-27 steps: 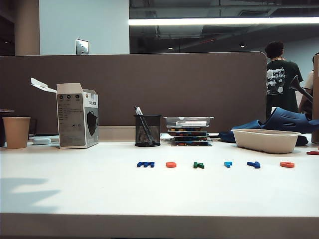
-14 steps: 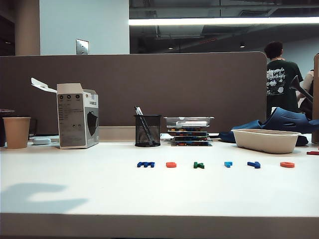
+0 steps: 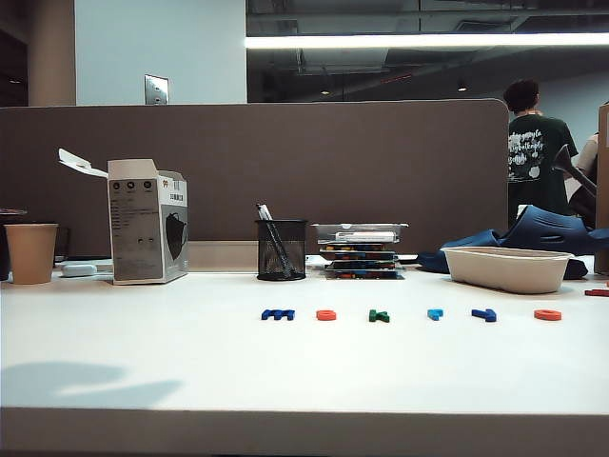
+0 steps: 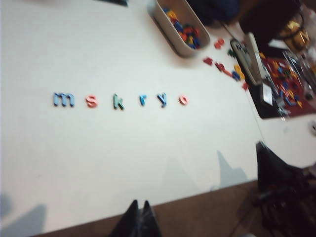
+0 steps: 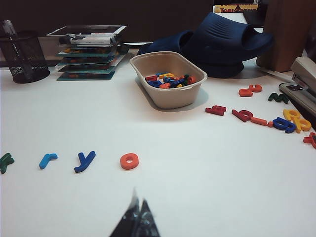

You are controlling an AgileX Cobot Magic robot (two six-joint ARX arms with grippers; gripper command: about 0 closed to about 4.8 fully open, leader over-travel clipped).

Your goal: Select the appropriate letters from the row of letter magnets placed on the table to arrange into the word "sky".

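While blurred, left claw (image 4: 138, 217) shut, right claw (image 5: 138, 215) shut

Both end effectors (image 4: 138, 217) (image 5: 138, 217) closed.

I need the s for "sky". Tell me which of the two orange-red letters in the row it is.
The orange-red s is second in the row, between the dark blue m and green k. The other orange-red letter is a closed ring, an o, at the row's far end.

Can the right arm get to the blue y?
Probably yes. In the right wrist view the shut right gripper hangs above bare table, and the y lies just ahead between the r and the o, with nothing in between. It must open first.
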